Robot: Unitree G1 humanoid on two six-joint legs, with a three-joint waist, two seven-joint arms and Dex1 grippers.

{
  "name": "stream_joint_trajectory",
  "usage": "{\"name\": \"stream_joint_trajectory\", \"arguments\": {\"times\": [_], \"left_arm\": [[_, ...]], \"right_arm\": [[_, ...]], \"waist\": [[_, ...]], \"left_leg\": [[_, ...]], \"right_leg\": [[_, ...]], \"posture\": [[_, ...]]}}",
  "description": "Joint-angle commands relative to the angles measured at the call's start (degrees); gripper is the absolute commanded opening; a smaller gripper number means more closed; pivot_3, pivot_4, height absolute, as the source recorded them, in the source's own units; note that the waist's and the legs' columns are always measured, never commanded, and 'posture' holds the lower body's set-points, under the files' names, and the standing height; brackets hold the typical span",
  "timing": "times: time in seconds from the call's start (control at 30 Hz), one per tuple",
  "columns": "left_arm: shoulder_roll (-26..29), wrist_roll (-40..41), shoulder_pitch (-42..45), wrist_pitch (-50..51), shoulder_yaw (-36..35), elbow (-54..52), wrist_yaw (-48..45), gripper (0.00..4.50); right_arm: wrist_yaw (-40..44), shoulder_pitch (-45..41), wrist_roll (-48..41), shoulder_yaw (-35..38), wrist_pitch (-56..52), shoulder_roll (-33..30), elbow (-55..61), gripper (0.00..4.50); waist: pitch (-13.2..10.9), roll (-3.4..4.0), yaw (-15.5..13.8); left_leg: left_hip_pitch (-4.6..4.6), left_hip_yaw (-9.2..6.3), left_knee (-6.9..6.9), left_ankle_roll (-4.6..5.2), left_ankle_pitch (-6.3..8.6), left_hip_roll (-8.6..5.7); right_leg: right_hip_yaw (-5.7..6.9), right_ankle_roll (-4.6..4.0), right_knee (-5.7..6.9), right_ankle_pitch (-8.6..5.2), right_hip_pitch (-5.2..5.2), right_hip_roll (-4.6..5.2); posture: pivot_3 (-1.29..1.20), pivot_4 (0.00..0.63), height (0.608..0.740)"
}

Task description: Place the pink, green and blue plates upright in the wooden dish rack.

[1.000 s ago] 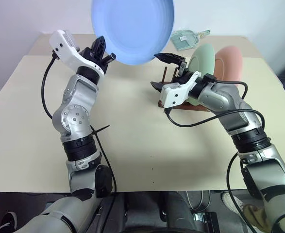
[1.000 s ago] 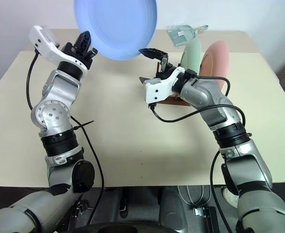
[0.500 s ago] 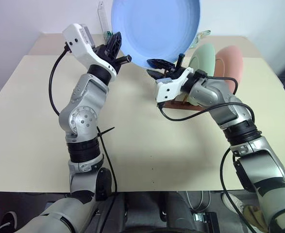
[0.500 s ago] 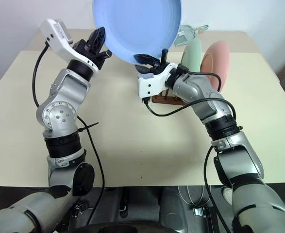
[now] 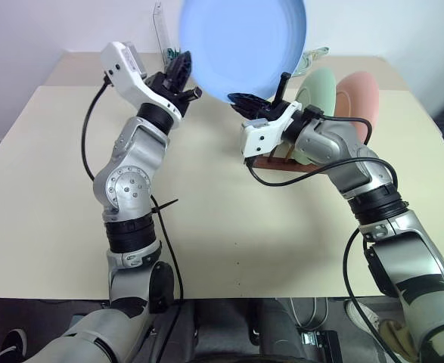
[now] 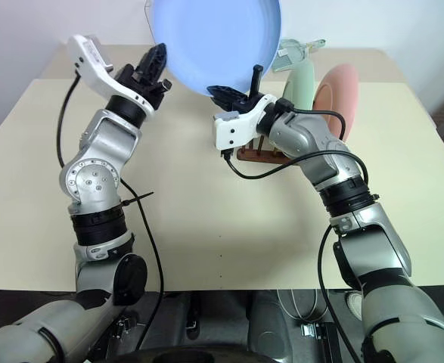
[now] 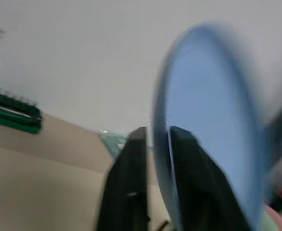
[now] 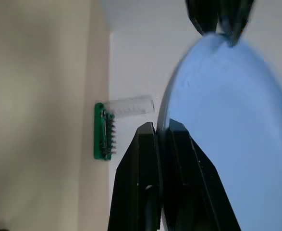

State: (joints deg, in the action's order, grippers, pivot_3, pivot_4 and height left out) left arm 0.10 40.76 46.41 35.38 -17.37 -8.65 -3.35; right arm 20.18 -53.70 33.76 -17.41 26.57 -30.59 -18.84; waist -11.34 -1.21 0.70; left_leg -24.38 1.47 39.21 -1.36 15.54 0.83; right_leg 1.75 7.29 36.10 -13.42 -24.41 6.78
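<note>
Right gripper (image 5: 246,100) on blue plate (image 5: 240,41) rim.

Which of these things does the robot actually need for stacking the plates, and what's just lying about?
Needed:
blue plate, gripped by the right hand, left hand at its rim
green plate and pink plate, upright in the wooden dish rack

Lying about:
green tool holder
clear packet

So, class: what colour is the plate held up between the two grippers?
Light blue plate; left eye view.
</note>
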Motion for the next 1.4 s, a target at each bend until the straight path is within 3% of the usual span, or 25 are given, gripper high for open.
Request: {"name": "stream_joint_trajectory", "arguments": {"times": [0.03, 0.13, 0.17, 0.3, 0.5, 0.77, 0.83, 0.93, 1.2, 1.4], "left_arm": [[5.4, 0.4, 1.1, -2.3, -1.6, 1.5, -4.5, 2.92], [14.7, 0.3, 3.0, -4.7, -4.3, 8.9, -13.4, 4.41], [17.3, 0.3, 3.9, -5.4, -5.0, 11.4, -15.8, 4.49], [23.8, 0.2, 5.2, -7.3, -4.8, 16.8, -24.1, 4.49], [26.8, -4.4, 3.2, -11.1, -0.6, 18.8, -31.7, 4.49], [29.0, -9.0, -2.4, -18.0, 4.1, 16.5, -42.2, 4.49], [30.7, -8.3, -4.2, -16.7, 5.6, 15.6, -46.6, 4.49], [32.9, -6.4, -6.4, -14.1, 7.4, 13.9, -52.7, 4.49], [37.0, -3.5, -8.1, -8.0, 9.2, 12.4, -62.3, 4.49], [35.7, -3.3, -7.0, -6.4, 9.7, 12.3, -62.3, 4.49]], "right_arm": [[-1.9, -3.2, -0.6, 3.2, -0.3, -1.5, 2.7, 0.00], [-1.9, -4.6, -2.2, 4.8, -0.7, -1.7, 4.4, 0.00], [-1.8, -5.0, -3.2, 5.5, -0.9, -1.4, 5.3, 0.00], [0.3, -5.3, -15.5, 10.0, -4.8, 3.4, 7.6, 0.00], [7.6, -4.3, -57.8, 22.0, -31.1, 16.0, 20.8, 0.00], [-9.8, -4.5, -94.3, 38.9, -61.0, 16.3, 25.1, 0.00], [-20.4, -5.4, -108.8, 44.1, -64.7, 17.7, 23.6, 0.00], [-28.1, -5.7, -119.0, 45.5, -68.0, 17.3, 23.5, 0.00], [-37.8, -3.1, -127.4, 45.1, -69.3, 15.8, 21.5, 0.00], [-37.5, -0.4, -126.7, 43.1, -69.9, 14.4, 20.7, 0.00]], "waist": [[0.0, 0.00, 0.1], [0.0, 0.04, 0.6], [0.0, 0.04, 0.7], [0.0, 0.04, 0.3], [0.0, 0.02, -0.3], [0.0, 0.08, 0.1], [0.0, 0.10, 0.2], [0.0, 0.15, 0.3], [0.0, 0.19, 0.1], [0.0, 0.19, 0.2]], "left_leg": [[0.00, -0.01, -0.01, 0.00, 0.00, 0.00], [0.04, 0.01, -0.03, -0.04, -0.03, 0.03], [0.04, 0.00, -0.07, -0.07, -0.04, 0.05], [0.01, 0.00, -0.10, -0.06, -0.03, 0.07], [-0.03, -0.12, -0.02, -0.04, -0.03, 0.06], [0.01, -0.10, -0.08, 0.13, 0.07, 0.10], [0.00, -0.08, -0.10, 0.23, 0.13, 0.10], [-0.02, -0.03, -0.14, 0.24, 0.13, 0.11], [-0.02, -0.02, -0.11, 0.39, 0.21, 0.11], [-0.03, -0.02, -0.11, 0.41, 0.22, 0.11]], "right_leg": [[0.00, 0.00, 0.00, 0.00, 0.00, 0.00], [-0.01, -0.02, 0.07, 0.00, -0.04, -0.06], [-0.01, -0.04, 0.07, 0.02, -0.07, -0.08], [0.01, -0.04, 0.04, 0.01, -0.07, -0.08], [0.16, -0.04, 0.06, 0.03, 0.13, -0.05], [0.15, -0.06, 0.11, 0.03, 0.07, -0.06], [0.15, -0.06, 0.11, 0.03, 0.05, -0.06], [0.12, -0.06, 0.12, 0.03, -0.02, -0.06], [0.07, -0.06, 0.12, 0.03, -0.04, -0.06], [0.06, -0.06, 0.12, 0.03, -0.04, -0.06]], "posture": [[0.00, 0.150, 0.724], [0.00, 0.150, 0.724], [0.00, 0.150, 0.724], [0.00, 0.150, 0.724], [0.00, 0.150, 0.724], [0.00, 0.150, 0.724], [0.00, 0.150, 0.724], [0.00, 0.150, 0.724], [0.00, 0.150, 0.724], [0.00, 0.150, 0.724]]}}
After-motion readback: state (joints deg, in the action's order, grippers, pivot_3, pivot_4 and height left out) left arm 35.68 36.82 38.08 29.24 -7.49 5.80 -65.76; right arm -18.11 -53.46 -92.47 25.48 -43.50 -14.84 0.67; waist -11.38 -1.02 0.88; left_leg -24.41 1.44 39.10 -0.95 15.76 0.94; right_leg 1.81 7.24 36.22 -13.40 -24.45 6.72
